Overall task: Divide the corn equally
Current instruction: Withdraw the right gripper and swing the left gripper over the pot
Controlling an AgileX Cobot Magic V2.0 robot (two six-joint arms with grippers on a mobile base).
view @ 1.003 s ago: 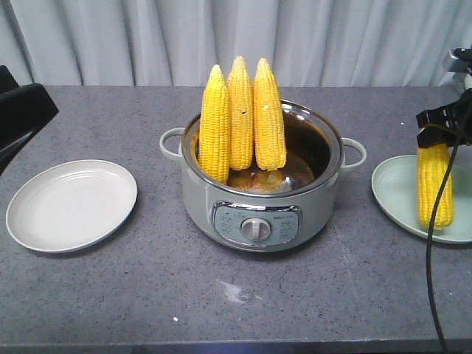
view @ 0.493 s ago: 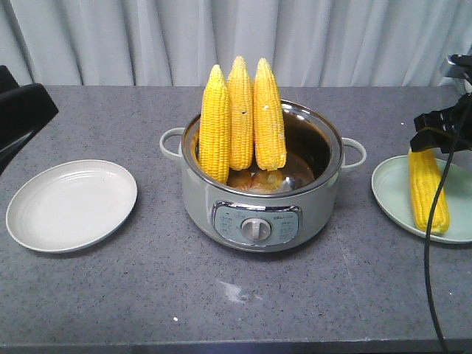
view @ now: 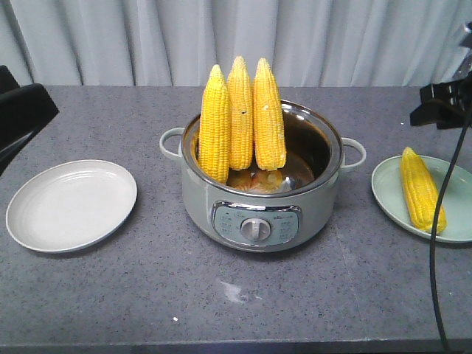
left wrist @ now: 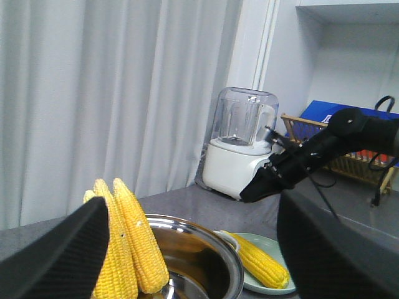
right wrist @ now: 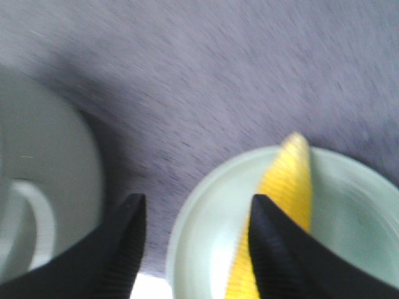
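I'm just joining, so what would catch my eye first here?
Three bright yellow cobs stand tips-up in the grey cooker pot at the table middle. A fourth cob lies on the pale green plate to the robot's right, the open right gripper above it. The white plate holds none.

right black two-finger pincer: jaws apart, nothing between them, pointing down. its black arm is stretched out, angled downward. left black pincer: fingers spread wide, empty, aimed roughly level, at the left edge of the front view.
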